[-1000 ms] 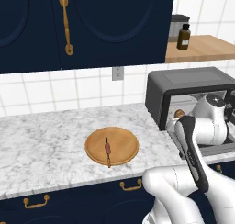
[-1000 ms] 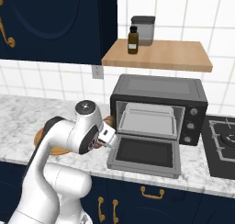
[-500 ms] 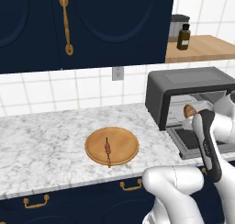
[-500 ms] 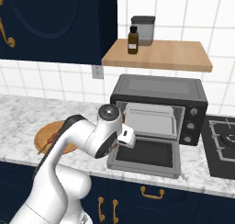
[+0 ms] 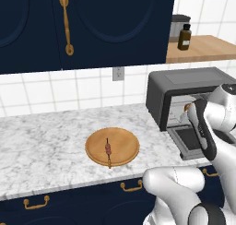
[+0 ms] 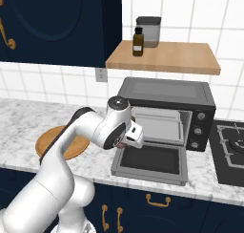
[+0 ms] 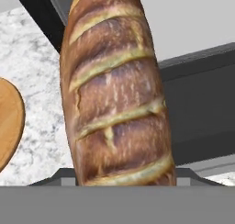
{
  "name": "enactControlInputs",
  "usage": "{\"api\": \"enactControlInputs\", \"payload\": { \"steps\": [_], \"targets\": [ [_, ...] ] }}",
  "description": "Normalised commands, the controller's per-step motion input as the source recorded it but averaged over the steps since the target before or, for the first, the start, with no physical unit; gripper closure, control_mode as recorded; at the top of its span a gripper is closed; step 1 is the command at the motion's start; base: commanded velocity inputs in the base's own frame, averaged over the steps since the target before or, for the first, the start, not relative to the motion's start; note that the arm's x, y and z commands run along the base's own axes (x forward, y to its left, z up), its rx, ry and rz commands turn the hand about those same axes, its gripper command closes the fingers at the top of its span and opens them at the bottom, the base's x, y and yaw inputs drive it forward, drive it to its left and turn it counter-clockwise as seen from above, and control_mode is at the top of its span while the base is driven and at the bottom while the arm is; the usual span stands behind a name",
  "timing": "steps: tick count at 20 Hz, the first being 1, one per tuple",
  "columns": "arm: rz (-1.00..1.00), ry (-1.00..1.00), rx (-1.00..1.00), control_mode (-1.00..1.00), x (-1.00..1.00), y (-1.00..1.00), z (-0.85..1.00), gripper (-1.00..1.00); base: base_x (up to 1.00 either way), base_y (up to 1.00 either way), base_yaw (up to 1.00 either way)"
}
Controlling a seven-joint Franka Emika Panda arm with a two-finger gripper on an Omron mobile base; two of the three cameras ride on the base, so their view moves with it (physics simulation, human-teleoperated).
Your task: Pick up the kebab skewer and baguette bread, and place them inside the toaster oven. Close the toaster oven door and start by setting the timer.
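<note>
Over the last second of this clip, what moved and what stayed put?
The arm swung right, carrying the baguette bread from beside the wooden plate to above the open toaster oven door. The gripper kept the same hold. The kebab skewer stayed on the plate, and the toaster oven stayed open.

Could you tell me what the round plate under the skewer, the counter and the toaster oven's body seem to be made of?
The plate looks like wood: warm brown, matte, with a raised rim. The counter looks like polished marble or a marble-look stone, white with grey veining. The toaster oven seems to be dark grey metal with a dull sheen, though painted plastic cannot be ruled out in this rendering.
</note>
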Motion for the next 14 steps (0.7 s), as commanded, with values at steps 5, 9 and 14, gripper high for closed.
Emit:
{"api": "enactControlInputs", "payload": {
  "steps": [5, 9, 14],
  "targets": [
    [-0.17, 0.02, 0.0, -1.0, 0.39, -0.08, 0.0, 1.0, 0.0, 0.0, 0.0],
    [-0.01, 0.04, 0.0, -1.0, 0.21, -0.12, -0.12, 1.0, 0.0, 0.0, 0.0],
    [0.0, 0.02, 0.0, -1.0, 0.23, -0.37, -0.05, 1.0, 0.0, 0.0, 0.0]
  ]
}}
